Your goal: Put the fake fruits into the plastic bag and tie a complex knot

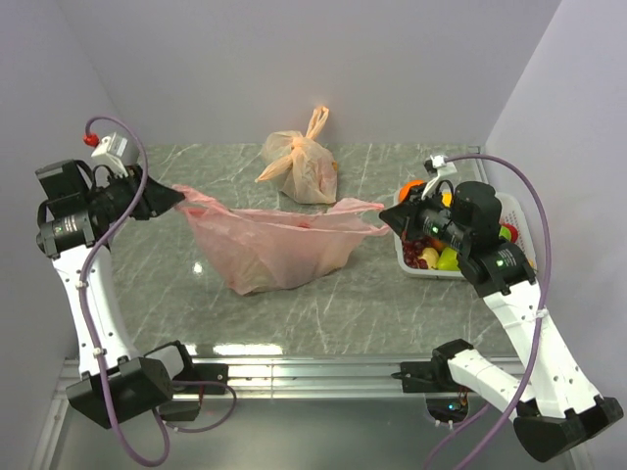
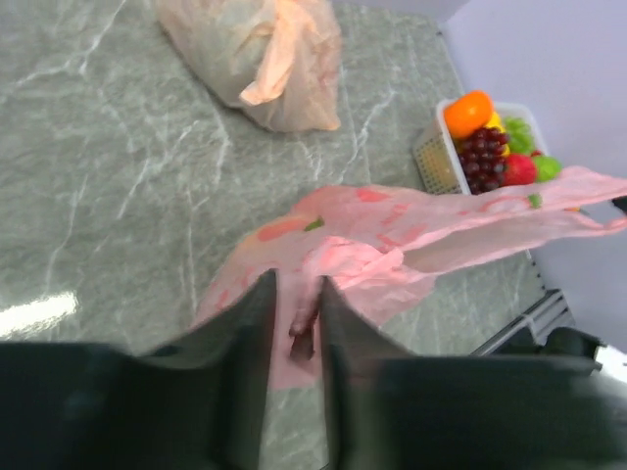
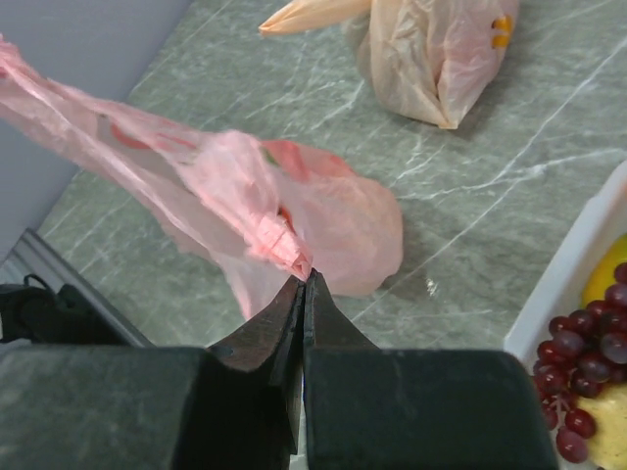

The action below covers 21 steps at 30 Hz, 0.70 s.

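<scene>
The pink-red plastic bag [image 1: 274,245] lies stretched between both grippers above the marble table, its body sagging to the surface. At the bag's left end, my left gripper [image 1: 174,199] has its jaws a narrow gap apart; a thin strip of the bag [image 2: 392,235] lies loose in that gap at the left gripper [image 2: 297,294]. My right gripper [image 3: 306,279] is shut on the folded right handle of the bag [image 3: 333,215]. The fake fruits [image 2: 485,147], an orange, grapes and green and red pieces, lie in a white basket [image 1: 519,220] at the right. No knot is in the pink-red bag.
A pale orange bag [image 1: 304,166] with tied upright handles stands at the back middle of the table. The basket [image 3: 578,255] sits close under my right arm [image 1: 490,255]. Walls close in the table on the left, back and right.
</scene>
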Each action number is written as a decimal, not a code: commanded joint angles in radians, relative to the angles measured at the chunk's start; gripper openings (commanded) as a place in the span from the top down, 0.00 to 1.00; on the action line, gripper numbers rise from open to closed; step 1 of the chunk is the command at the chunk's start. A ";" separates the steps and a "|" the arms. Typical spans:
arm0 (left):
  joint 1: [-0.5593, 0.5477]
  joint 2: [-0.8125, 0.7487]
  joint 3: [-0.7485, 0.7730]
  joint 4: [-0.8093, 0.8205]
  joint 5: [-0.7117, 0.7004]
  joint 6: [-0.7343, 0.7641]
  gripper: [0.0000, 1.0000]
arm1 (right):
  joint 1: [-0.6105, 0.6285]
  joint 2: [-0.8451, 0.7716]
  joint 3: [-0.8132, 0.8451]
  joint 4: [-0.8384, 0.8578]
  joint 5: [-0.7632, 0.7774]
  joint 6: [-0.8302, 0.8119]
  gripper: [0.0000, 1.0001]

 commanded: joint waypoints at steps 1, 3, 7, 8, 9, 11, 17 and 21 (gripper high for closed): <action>0.007 -0.028 0.085 0.004 0.123 0.078 0.66 | 0.006 -0.011 0.013 0.050 -0.045 0.037 1.00; 0.007 -0.009 0.126 -0.032 0.154 0.154 0.47 | 0.015 -0.008 0.019 0.064 -0.058 0.060 1.00; -0.029 0.008 0.273 -0.089 0.222 0.320 0.16 | 0.021 0.000 0.008 0.087 -0.070 0.083 1.00; -0.063 0.008 0.292 -0.086 0.190 0.360 0.12 | 0.021 0.003 0.008 0.090 -0.071 0.085 1.00; -0.153 0.014 0.318 -0.124 0.156 0.406 0.09 | 0.024 0.010 0.008 0.093 -0.071 0.085 1.00; -0.352 0.017 0.370 -0.163 0.015 0.524 0.05 | 0.024 0.018 0.018 0.090 -0.070 0.082 1.00; -0.728 0.118 0.358 -0.345 -0.188 0.718 0.01 | 0.024 0.026 0.036 0.081 -0.053 0.071 1.00; -0.872 0.132 0.283 -0.254 -0.320 0.756 0.01 | 0.027 0.026 0.038 0.076 -0.044 0.064 1.00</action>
